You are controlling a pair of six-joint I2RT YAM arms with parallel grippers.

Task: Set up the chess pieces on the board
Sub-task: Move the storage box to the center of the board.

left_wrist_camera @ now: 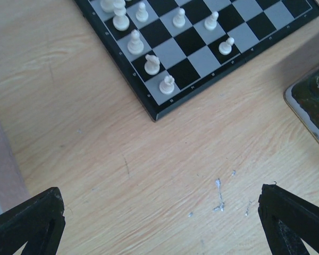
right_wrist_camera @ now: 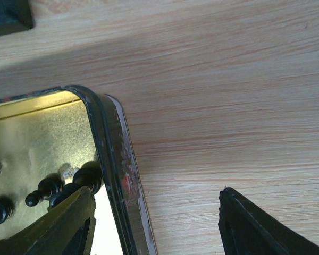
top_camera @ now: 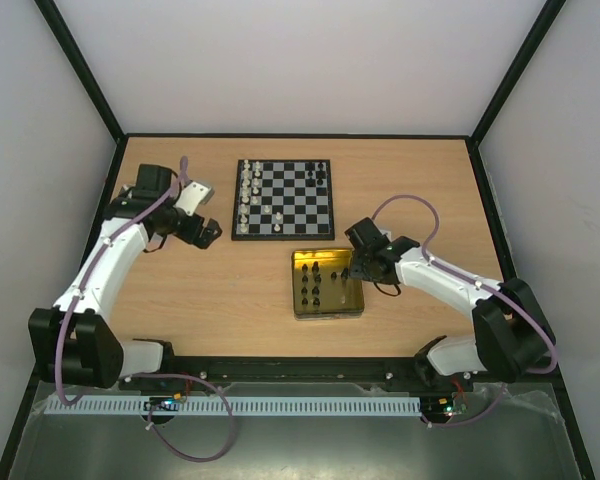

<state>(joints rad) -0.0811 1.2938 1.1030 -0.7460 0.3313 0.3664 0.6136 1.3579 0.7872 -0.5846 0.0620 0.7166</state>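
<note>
Several black pieces (right_wrist_camera: pixel 47 187) in tray (right_wrist_camera: pixel 103 133), just left of right hand (right_wrist_camera: pixel 155 195), parted astride tray wall; left hand (left_wrist_camera: pixel 160 191) spread wide.

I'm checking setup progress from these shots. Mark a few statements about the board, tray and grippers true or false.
1. White pieces stand on the board. True.
2. The tray holds no black pieces. False: several black pieces are in it.
3. The left gripper grips a pawn. False: it is open and empty, over the table beside the board.
4. The right gripper straddles the tray's wall. True.
</note>
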